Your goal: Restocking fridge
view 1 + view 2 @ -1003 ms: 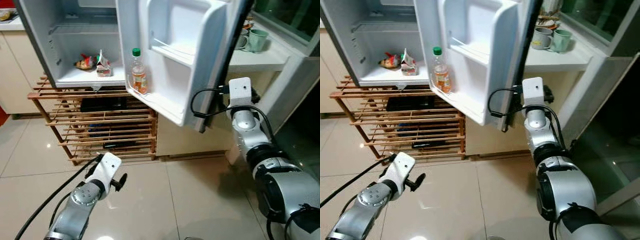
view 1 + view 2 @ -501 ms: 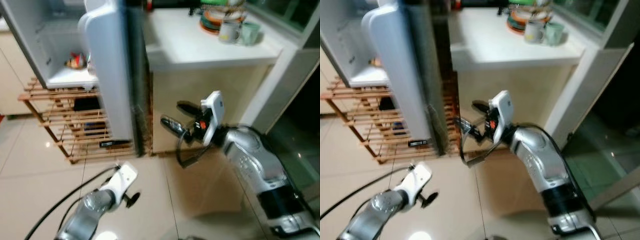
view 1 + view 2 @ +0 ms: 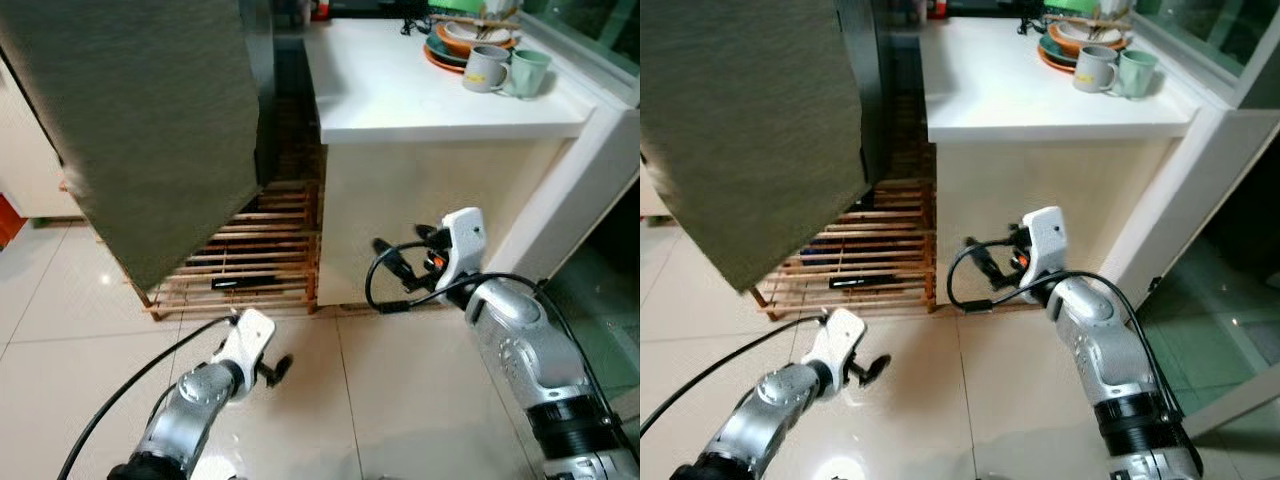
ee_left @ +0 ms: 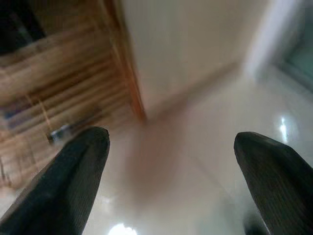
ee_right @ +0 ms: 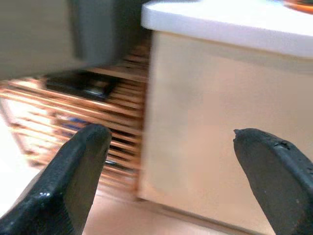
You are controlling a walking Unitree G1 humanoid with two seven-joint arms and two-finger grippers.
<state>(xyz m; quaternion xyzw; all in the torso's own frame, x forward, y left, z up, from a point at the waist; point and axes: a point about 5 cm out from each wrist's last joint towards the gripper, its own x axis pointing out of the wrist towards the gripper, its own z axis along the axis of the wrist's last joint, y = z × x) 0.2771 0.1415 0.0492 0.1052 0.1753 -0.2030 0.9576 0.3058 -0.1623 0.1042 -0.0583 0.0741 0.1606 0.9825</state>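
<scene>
Here, matte grey fridge door, slatted wooden rack, both claws spread wide, empty.

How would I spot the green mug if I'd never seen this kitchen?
Find the white counter right of the grey fridge door. At its far right corner, by stacked plates, two mugs stand together; the green mug is the outer one, right of the grey mug.

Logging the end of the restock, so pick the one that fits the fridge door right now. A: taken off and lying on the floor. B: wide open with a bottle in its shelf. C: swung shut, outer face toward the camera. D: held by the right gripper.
C: the fridge door shows its plain grey outer face with no shelves visible, and the right gripper hangs open and apart from it, beside the counter.
</scene>
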